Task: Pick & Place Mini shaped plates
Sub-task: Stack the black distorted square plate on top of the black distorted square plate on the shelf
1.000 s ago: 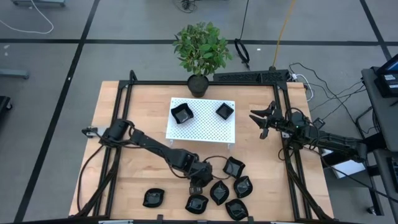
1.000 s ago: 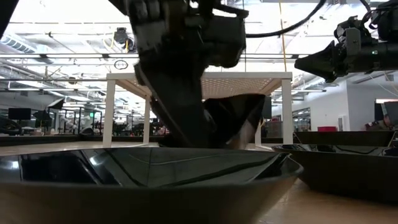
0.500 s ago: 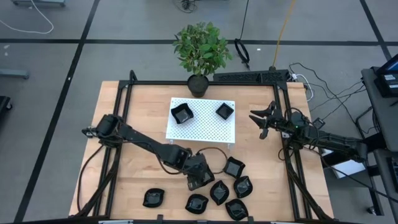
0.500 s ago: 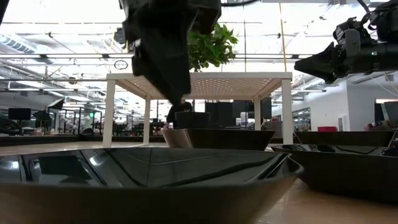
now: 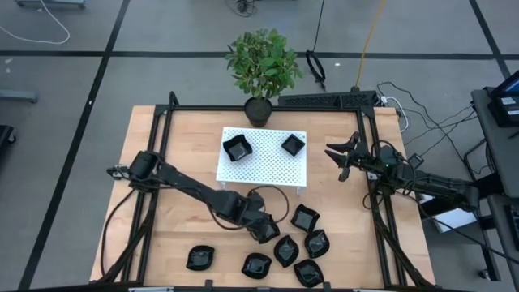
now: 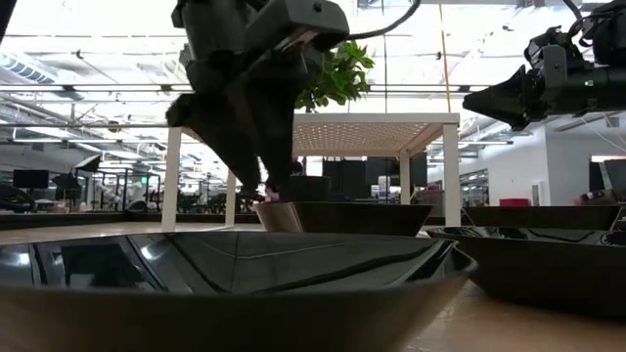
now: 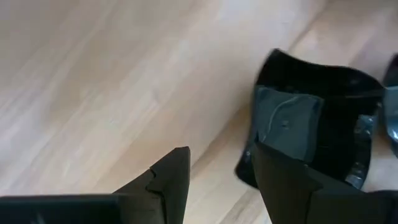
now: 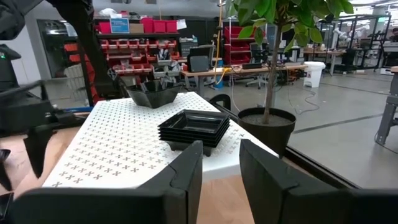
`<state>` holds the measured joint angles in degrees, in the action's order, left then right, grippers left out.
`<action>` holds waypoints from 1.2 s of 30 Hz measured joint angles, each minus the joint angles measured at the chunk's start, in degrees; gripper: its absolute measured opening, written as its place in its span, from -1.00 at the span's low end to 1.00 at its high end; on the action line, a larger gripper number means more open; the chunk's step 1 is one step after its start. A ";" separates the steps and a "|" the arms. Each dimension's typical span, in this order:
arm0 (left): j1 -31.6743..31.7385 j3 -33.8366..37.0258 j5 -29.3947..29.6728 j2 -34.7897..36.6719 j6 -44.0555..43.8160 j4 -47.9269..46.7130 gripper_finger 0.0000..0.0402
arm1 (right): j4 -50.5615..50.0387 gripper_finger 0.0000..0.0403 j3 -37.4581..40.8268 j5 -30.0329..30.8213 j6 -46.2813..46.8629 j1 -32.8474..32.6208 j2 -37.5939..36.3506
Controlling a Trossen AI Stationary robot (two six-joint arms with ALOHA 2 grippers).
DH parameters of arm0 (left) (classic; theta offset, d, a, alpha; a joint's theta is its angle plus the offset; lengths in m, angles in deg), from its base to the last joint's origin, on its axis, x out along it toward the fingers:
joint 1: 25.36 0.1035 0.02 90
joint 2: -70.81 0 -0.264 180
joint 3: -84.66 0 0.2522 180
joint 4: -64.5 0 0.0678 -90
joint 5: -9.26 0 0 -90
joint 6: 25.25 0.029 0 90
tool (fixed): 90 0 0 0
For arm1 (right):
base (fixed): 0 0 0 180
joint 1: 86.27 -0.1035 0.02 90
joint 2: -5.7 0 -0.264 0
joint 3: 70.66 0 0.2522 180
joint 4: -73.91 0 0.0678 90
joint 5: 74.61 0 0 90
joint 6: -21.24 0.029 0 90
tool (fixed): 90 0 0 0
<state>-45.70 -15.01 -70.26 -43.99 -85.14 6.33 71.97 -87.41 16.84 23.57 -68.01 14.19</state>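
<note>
Reaching low over the pale wooden table (image 5: 162,227), the left gripper (image 5: 266,233) hangs with its fingers spread and empty, one fingertip just over the rim of a glossy black mini shaped plate (image 7: 311,140). Six more loose plates (image 5: 293,251) lie close beside and beyond it. Two stacks (count unclear) already sit on the white perforated platform (image 5: 268,166), so most placing seems left. The right gripper (image 5: 340,159) waits, parted, beside that platform.

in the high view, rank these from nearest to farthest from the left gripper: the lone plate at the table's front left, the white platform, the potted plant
1. The white platform, behind the left gripper at mid table.
2. The lone plate, front left of the gripper.
3. The potted plant, at the far edge.
</note>
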 joint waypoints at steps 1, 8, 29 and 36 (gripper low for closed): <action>0.00 0.00 -0.19 -0.33 1.51 0.79 -0.13 | -0.02 -0.53 0.00 0.00 0.00 0.01 0.00; 0.00 0.02 -0.85 -1.27 7.81 4.32 -0.13 | 0.05 -0.53 0.00 0.00 0.01 0.01 0.00; 0.40 0.02 -4.00 -3.44 12.24 6.30 -0.13 | -0.06 -0.53 0.00 0.00 0.00 0.00 0.24; 0.68 1.04 -3.55 -3.42 12.29 7.27 -0.38 | -0.06 -0.53 0.00 0.00 0.00 0.01 0.24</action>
<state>-45.01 -13.97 -73.81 -47.41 -72.85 13.60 71.92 -87.41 16.84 23.57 -68.00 14.43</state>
